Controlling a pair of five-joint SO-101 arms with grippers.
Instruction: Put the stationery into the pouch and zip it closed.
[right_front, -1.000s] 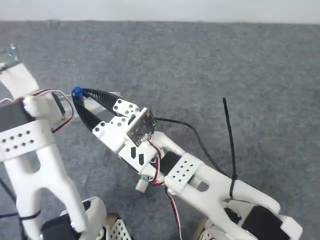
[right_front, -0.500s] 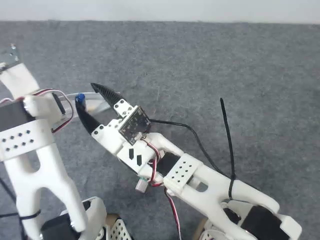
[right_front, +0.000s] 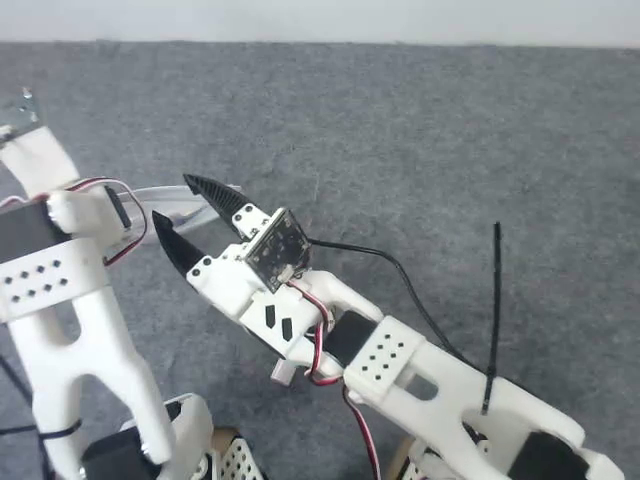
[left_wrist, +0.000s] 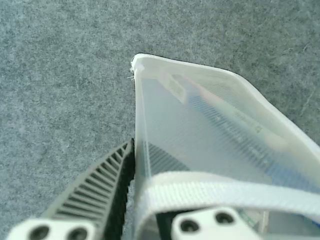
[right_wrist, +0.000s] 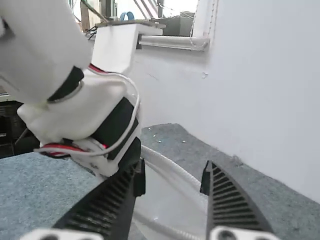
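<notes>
The translucent pouch (left_wrist: 200, 130) hangs over the grey carpet with my left gripper (left_wrist: 145, 200) shut on its near edge. Blue and pale stationery (left_wrist: 225, 125) shows through its wall. In the high view, a strip of the pouch (right_front: 150, 192) sticks out beside the left arm (right_front: 60, 270). My right gripper (right_front: 172, 198) stands open right at that strip, with nothing between its black fingers (right_front: 215, 190). In the right wrist view, the right gripper (right_wrist: 172, 175) straddles the pouch's white rim (right_wrist: 170, 167).
Grey carpet (right_front: 420, 130) covers the table, with a white wall along the far edge. The right arm's black cable (right_front: 400, 280) and an upright black cable tie (right_front: 494, 300) trail behind its wrist. The left arm's body (right_wrist: 75, 85) looms close to the right gripper.
A blue-tipped item was between the right gripper's fingers, sank toward the pouch, and is now gone from them. The right gripper has opened and drawn back slightly.
</notes>
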